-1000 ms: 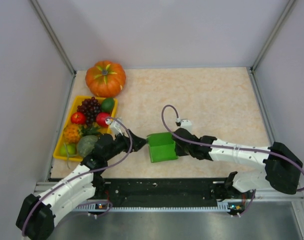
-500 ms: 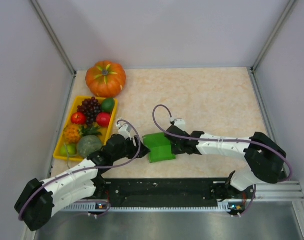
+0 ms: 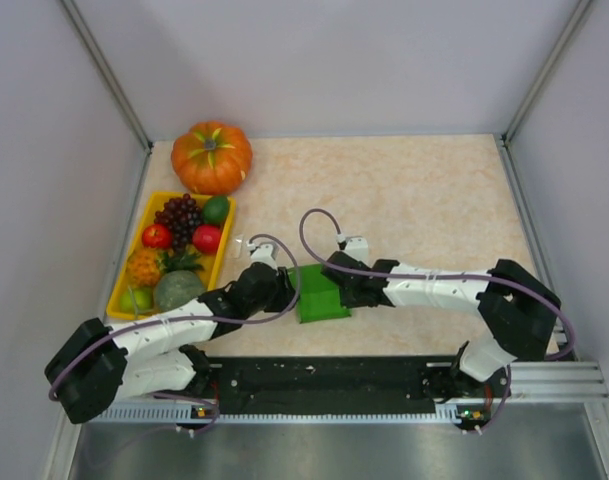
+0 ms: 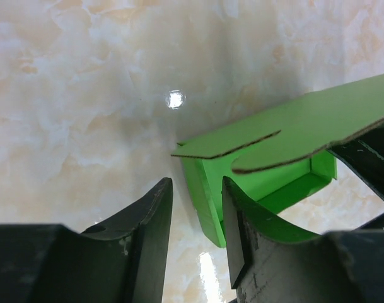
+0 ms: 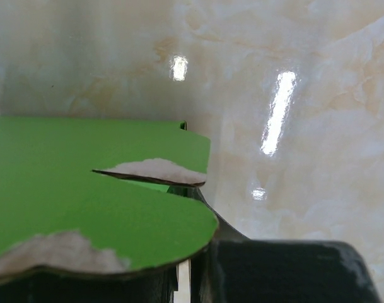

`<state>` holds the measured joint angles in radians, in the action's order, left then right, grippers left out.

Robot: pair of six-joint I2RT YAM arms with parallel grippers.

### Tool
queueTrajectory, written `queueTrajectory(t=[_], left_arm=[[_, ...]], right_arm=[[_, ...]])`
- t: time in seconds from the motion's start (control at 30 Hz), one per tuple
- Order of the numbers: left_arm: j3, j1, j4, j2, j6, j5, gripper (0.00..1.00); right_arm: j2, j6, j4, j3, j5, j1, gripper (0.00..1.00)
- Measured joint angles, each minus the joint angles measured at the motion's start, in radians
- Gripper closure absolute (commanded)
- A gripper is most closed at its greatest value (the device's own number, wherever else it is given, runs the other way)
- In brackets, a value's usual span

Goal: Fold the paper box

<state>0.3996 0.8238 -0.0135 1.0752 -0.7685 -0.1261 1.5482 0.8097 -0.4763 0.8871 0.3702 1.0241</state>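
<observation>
We are looking at a half-formed box (image 3: 319,293) sitting on the desk (image 3: 434,200) near its front edge, between the two arms. Its walls are already standing, but the slotted flaps (image 4: 305,120) are hanging loose over the opening, not tucked. The right pincer (image 3: 336,286) is clenching tight, apparently on the box's right side. The left pincer (image 4: 197,240) is standing partly released, its fingers (image 4: 151,233) straddling a wall (image 4: 201,189) without pinching it. We are judging that tucking and locking the flaps is what is left.
</observation>
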Motion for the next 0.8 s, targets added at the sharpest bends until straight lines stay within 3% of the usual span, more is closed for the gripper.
queueTrajectory(t=[0.27,0.5,0.63,0.8], left_arm=[[0.023,0.049,0.011,0.075,0.008,-0.039,0.52],[0.028,0.064,0.014,0.100,-0.006,-0.063,0.52],[0.027,0.064,0.011,0.089,-0.019,-0.083,0.51],[0.014,0.066,0.014,0.030,-0.029,-0.099,0.38]], right_arm=[[0.060,0.000,-0.039,0.061,0.014,0.006,1.00],[0.281,0.043,-0.311,0.305,0.196,0.094,1.00],[0.322,0.058,-0.363,0.340,0.257,0.122,1.00],[0.285,0.031,-0.287,0.283,0.249,0.123,0.99]])
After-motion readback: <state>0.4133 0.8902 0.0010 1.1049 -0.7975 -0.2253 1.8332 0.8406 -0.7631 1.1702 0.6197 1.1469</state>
